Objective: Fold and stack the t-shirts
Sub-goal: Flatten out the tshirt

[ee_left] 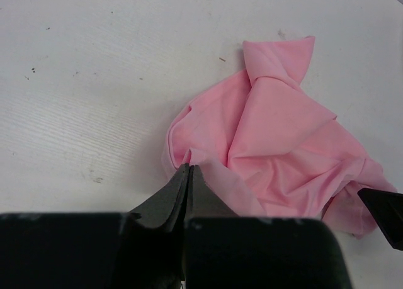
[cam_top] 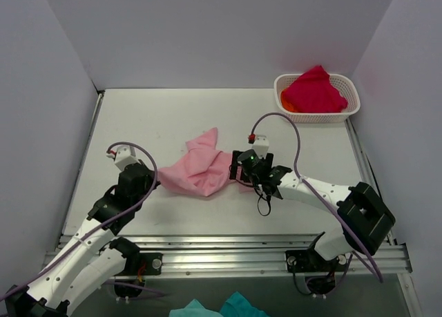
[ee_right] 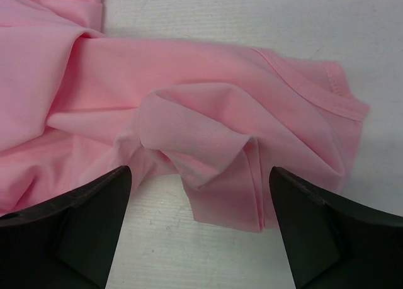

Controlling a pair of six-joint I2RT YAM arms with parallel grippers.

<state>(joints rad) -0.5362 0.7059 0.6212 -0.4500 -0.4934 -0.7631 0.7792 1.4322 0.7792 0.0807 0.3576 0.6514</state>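
The light pink t-shirt point(cam_top: 200, 168) lies crumpled in the middle of the table. At its left edge my left gripper point(cam_top: 155, 179) is shut, and in the left wrist view its tips point(ee_left: 188, 169) pinch a raised fold of the pink t-shirt point(ee_left: 283, 144). My right gripper point(cam_top: 239, 169) stands open at the shirt's right end. In the right wrist view a folded flap with a hem point(ee_right: 227, 175) lies on the table between the spread fingers point(ee_right: 101, 201), untouched by either. The crimson t-shirt point(cam_top: 314, 91) is bunched in the basket.
The white lattice basket point(cam_top: 351, 108) stands at the back right corner, with a bit of orange cloth point(cam_top: 289, 106) under the red shirt. Teal cloth point(cam_top: 214, 308) shows below the front rail. Grey walls close in the table on the left, back and right.
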